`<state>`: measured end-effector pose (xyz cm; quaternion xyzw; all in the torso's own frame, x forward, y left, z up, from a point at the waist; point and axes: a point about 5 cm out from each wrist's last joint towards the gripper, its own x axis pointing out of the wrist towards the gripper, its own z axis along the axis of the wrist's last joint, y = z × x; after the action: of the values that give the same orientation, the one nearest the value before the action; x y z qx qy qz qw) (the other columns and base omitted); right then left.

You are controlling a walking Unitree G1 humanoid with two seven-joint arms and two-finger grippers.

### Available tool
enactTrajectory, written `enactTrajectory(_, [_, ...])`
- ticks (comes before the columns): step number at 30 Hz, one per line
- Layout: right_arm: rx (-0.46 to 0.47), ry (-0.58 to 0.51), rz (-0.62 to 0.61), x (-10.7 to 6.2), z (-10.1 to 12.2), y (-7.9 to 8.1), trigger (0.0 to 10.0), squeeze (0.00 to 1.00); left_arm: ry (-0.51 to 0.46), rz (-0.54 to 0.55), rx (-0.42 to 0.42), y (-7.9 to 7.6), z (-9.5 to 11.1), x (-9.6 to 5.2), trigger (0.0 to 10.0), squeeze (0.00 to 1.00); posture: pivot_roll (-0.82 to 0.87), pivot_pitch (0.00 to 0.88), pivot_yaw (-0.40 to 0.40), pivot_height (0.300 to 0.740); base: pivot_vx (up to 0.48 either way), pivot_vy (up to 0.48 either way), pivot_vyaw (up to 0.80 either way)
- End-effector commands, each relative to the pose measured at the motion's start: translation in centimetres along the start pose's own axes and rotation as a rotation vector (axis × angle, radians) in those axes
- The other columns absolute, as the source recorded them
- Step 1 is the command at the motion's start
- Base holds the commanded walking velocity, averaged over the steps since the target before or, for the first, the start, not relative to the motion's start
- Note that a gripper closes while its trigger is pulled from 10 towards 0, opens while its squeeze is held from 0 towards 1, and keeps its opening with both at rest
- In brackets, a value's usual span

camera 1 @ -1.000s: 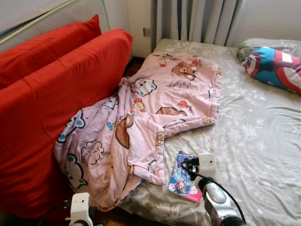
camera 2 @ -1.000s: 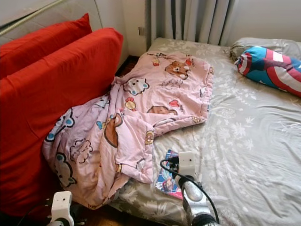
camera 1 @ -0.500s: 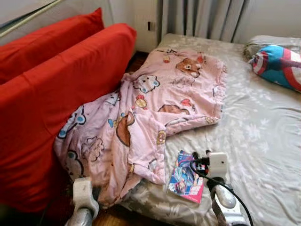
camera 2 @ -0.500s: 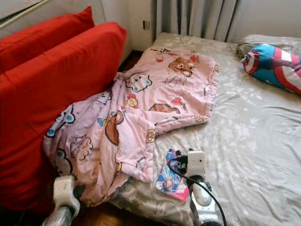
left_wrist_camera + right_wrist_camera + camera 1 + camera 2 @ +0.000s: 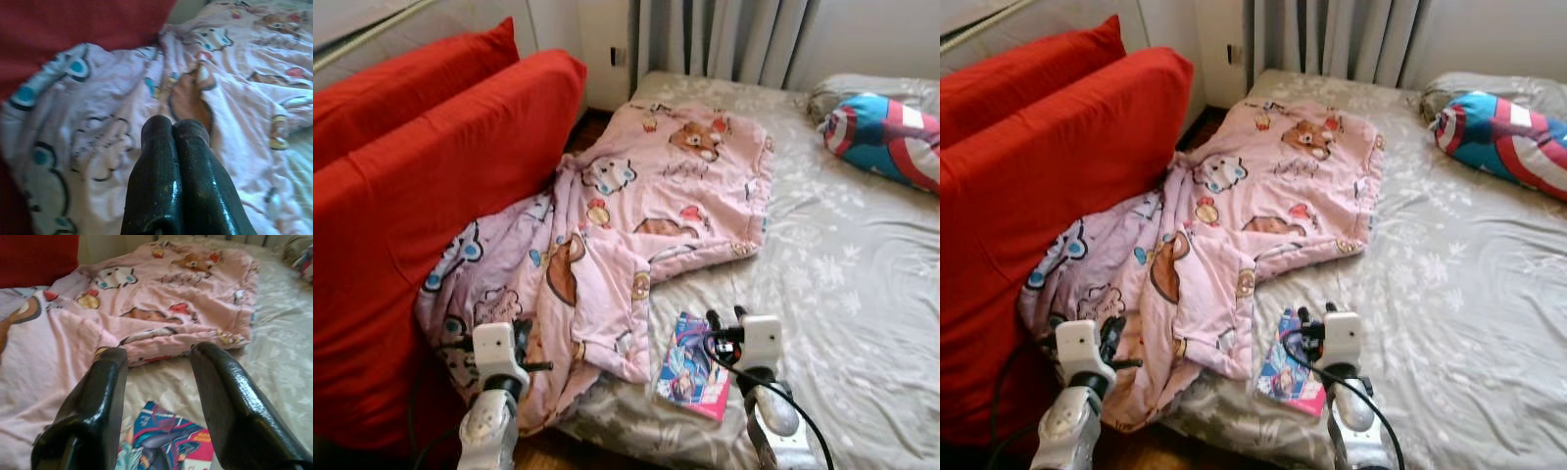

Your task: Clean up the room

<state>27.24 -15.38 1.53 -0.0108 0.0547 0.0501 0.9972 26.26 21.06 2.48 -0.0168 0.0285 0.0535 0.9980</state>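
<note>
Left tool (image 5: pixel 522 338) risen, above blanket (image 5: pixel 636 215), right tool (image 5: pixel 159 377) spread above book (image 5: pixel 693 365)

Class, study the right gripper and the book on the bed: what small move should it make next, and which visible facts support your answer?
Probably ease the right gripper down and forward onto the book. Its fingers stand open with the colourful book lying flat on the bed just beyond them, beside the pink blanket's edge. The left gripper is shut, over the blanket.

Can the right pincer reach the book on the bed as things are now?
Probably yes. The right pincer hangs open just above the book, which lies flat on the sheet; nothing lies between them, and the blanket only borders it.
</note>
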Motion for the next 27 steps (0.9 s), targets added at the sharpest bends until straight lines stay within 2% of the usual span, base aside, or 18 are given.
enactTrajectory(1, [0.003,-0.014,-0.012,-0.3,0.1,-0.4,10.0,0.0,0.005,0.016,0.011,0.6,0.0,-0.4,10.0,0.0,-0.13,0.061,0.009,0.74,0.0,0.0,0.0])
enactTrajectory(2, [0.003,-0.014,-0.012,-0.3,0.1,-0.4,10.0,0.0,0.005,0.016,0.011,0.6,0.0,-0.4,10.0,0.0,-0.13,0.061,0.009,0.74,0.0,0.0,0.0])
enactTrajectory(3, [0.062,-0.024,-0.039,-0.3,0.2,-0.8,10.0,0.0,-0.003,0.008,0.036,0.8,0.2,-0.6,10.0,0.0,-0.13,0.052,0.007,0.74,0.0,0.0,0.0])
enactTrajectory(5, [0.09,-0.035,-0.042,-0.4,0.3,-1.1,10.0,0.0,-0.015,-0.009,0.068,0.8,0.4,-0.9,10.0,0.0,-0.13,0.038,0.008,0.74,0.0,0.0,0.0])
enactTrajectory(9, [0.002,-0.041,0.023,-0.6,0.3,-0.7,10.0,0.0,-0.027,0.013,0.069,1.5,0.6,-1.3,10.0,0.0,-0.12,0.029,-0.001,0.74,0.0,0.0,0.0])
enactTrajectory(16, [0.032,-0.036,0.023,-0.2,0.5,-0.4,10.0,0.0,-0.026,0.063,0.05,2.0,0.5,-1.3,10.0,0.0,-0.11,0.031,-0.018,0.74,0.0,0.0,0.0])
enactTrajectory(21, [0.03,-0.044,0.012,0.4,1.1,0.1,10.0,0.0,-0.02,0.091,0.039,2.1,0.8,-1.8,10.0,0.0,-0.1,0.07,-0.019,0.74,0.0,0.0,0.0])
enactTrajectory(25, [0.048,-0.028,-0.023,0.5,1.1,-0.3,10.0,0.0,-0.01,0.088,0.036,1.8,0.8,-1.9,10.0,0.0,-0.11,0.078,-0.015,0.74,0.0,0.0,0.0])
enactTrajectory(27, [0.029,0.011,0.002,0.6,0.7,0.3,10.0,0.0,-0.011,0.076,0.035,1.6,0.9,-1.7,10.0,0.0,-0.11,0.089,-0.016,0.735,0.0,0.0,0.0])
